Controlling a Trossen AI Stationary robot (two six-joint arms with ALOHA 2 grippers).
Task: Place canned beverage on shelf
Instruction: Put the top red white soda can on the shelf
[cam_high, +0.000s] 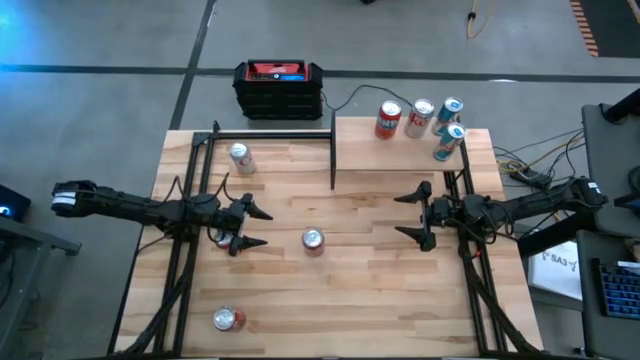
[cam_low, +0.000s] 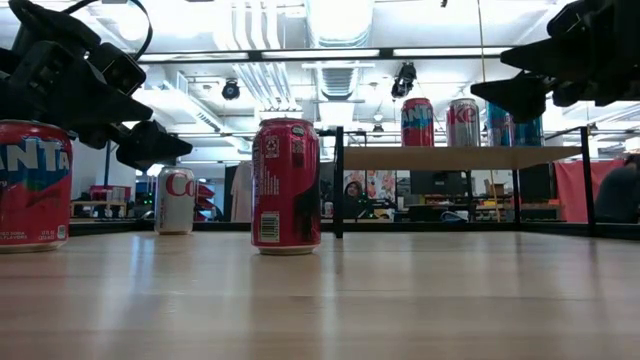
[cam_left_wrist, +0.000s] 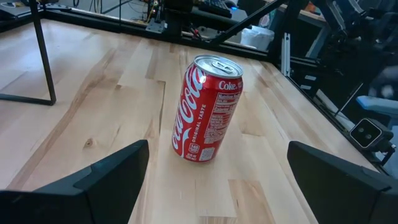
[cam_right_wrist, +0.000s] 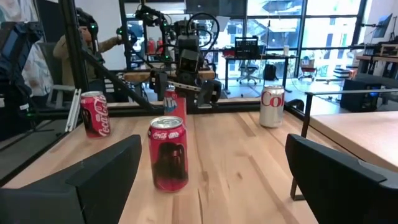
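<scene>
High view | cylindrical red can (cam_high: 313, 240) upright, smooth wood | both tools spread wide

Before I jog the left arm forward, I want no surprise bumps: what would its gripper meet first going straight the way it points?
The left gripper, fingers open, points at the upright red Coca-Cola can mid-table. It would probably meet that first, though slightly off-centre in the high view.

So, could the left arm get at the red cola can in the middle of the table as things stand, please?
Probably yes: the left hand is open and faces the can across bare tabletop, with nothing between them.
</scene>
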